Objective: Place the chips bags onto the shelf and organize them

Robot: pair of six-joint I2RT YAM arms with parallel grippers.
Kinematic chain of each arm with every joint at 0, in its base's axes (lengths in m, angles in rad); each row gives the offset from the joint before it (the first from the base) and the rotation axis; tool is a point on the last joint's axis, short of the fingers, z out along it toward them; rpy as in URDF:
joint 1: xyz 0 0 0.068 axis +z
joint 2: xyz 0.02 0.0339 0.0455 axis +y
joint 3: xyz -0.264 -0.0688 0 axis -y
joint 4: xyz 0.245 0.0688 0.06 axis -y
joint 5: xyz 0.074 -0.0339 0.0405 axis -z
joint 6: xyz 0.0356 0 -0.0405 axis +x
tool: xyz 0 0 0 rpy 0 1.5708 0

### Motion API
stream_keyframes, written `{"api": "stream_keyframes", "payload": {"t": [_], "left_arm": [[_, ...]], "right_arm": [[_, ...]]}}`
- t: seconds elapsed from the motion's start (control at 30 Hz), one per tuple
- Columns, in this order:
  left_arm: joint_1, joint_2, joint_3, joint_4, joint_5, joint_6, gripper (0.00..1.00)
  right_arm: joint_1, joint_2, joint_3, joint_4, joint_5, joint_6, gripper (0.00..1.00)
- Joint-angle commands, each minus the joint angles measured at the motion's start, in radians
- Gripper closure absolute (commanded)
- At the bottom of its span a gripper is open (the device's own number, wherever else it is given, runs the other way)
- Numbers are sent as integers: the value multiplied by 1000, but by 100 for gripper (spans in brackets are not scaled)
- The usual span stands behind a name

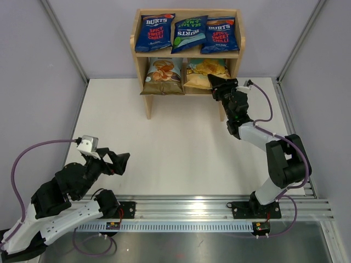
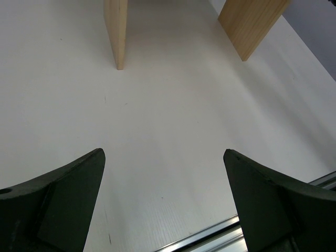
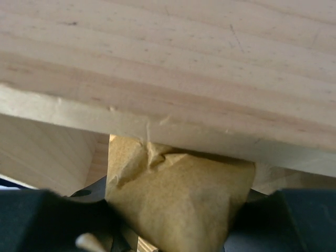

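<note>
Shelf: the wooden shelf [image 1: 187,53] stands at the far middle of the white table [image 1: 181,142], with all five bags on it.
Top tier: three dark-blue bags lie side by side: a left red-label bag [image 1: 155,32], a green-label bag [image 1: 189,33] turned upside down in the middle, and a right red-label bag [image 1: 220,34].
Lower tier: the pale bag [image 1: 163,75] sits on the left and the yellow bag [image 1: 202,68] on the right, just beside each other.
Right gripper: the right gripper [image 1: 215,82] reaches into the right end of the lower tier. In the wrist view the yellow bag fills the gap between its dark fingers [image 3: 47,220], which press it from both sides, right under the edge of the shelf board.
Left gripper: the left gripper [image 2: 163,152] is held well up over the near left part of the table, well apart from the shelf. Its jaws are spread wide with nothing between them.
Left wrist view: two of the shelf legs [image 2: 116,31] show ahead on the bare table.
</note>
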Motion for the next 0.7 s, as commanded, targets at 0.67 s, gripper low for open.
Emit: {"api": "stream_keyframes", "payload": {"t": [0.67], "left_arm": [[2,-22,-7,46,-19,27,1]], "right_arm": [[-30,-30,27,-64,16,-20,64]]}}
